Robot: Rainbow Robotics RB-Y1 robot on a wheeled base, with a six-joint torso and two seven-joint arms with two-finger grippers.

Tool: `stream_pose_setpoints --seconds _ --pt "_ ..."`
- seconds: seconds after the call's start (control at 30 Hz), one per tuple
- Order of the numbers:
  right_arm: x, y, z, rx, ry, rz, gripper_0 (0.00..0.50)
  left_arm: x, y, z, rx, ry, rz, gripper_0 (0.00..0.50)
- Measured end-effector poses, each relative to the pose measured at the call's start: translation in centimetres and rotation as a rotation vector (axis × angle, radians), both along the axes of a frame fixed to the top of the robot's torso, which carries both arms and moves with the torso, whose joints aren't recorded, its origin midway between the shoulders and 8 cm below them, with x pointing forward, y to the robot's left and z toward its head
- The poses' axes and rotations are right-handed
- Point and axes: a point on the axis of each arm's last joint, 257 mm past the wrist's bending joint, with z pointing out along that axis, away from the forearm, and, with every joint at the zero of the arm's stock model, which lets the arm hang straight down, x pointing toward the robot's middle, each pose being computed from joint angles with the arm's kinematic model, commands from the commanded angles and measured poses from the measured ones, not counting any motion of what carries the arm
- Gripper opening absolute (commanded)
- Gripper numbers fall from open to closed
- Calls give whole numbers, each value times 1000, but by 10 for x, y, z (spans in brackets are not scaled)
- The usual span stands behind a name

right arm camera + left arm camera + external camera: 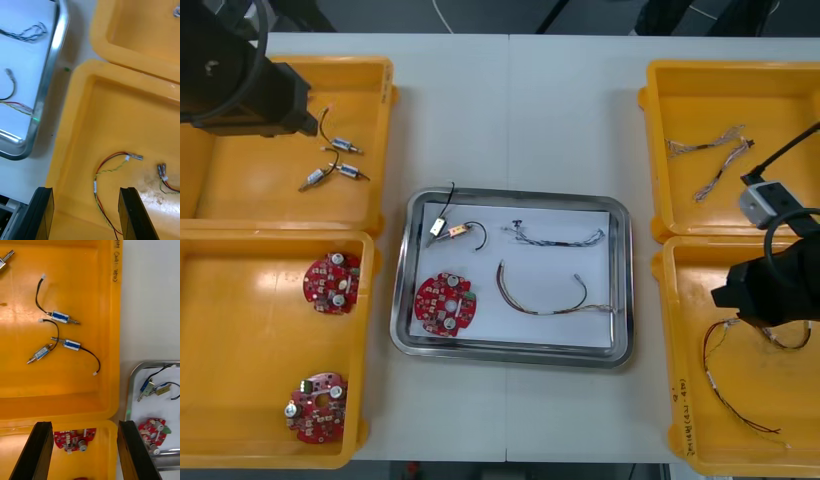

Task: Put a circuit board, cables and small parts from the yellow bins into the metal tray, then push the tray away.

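On the left, the left gripper point(84, 423) hangs open above the left yellow bins point(270, 195), near some small metal parts point(335, 170). In the middle, the metal tray point(402, 310) holds a red circuit board point(445, 303), cables point(555, 238) and two small parts point(448, 229). On the right, the right gripper point(86, 189) is open above a red and yellow cable point(108, 165). I think only pushing the tray away is left.

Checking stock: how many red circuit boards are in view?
3 circuit boards. Two in the near left yellow bin, one farther back, one nearer the front; the third in the metal tray. The left arm may hide others.
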Motion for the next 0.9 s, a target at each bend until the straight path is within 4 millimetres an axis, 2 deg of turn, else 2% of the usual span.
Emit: stream_pose_setpoints --seconds 0.17,0.43,0.6,0.77,0.9 --pt "-1 40 0 -29 -5 134 500 -13 19 -7 23 1 -46 500" --pt "-12 98 -9 -97 11 350 500 -36 47 -26 26 29 -14 500" --pt "-16 118 -18 -179 2 451 500 -50 67 -40 55 60 15 500" --pt "-17 131 -29 -331 -38 650 500 -64 93 -52 56 94 65 500" --pt "-14 147 -36 -378 -48 696 500 -74 110 -60 56 113 104 500"
